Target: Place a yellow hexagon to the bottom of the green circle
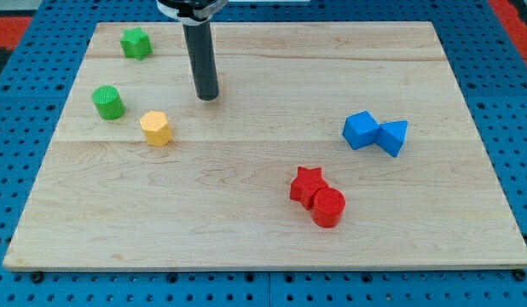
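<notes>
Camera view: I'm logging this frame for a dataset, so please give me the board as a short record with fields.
tip: my tip, near the view's top, up and right of the yellow hexagon, touching no block
yellow hexagon, lower right of the green circle, apart from it
green circle, at the view's left
green star, top left
blue blocks: and, touching, at the right
red star, against the red circle

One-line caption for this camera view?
My tip stands up-right of the yellow hexagon, which sits right of and slightly below the green circle.
</notes>
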You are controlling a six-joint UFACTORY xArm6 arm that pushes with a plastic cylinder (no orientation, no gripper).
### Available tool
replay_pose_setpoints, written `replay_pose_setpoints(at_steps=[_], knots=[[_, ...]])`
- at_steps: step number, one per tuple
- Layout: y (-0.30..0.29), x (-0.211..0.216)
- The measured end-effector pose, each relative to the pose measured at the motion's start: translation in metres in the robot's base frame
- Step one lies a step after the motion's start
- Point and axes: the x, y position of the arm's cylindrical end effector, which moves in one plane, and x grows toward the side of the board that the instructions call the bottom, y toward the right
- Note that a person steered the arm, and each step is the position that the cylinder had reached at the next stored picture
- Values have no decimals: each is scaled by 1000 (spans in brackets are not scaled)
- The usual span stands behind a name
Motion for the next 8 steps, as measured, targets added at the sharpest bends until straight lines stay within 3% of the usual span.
replay_pose_setpoints(at_steps=[4, 6, 8], knots=[[2, -22], [-40, 17], [-38, 70]])
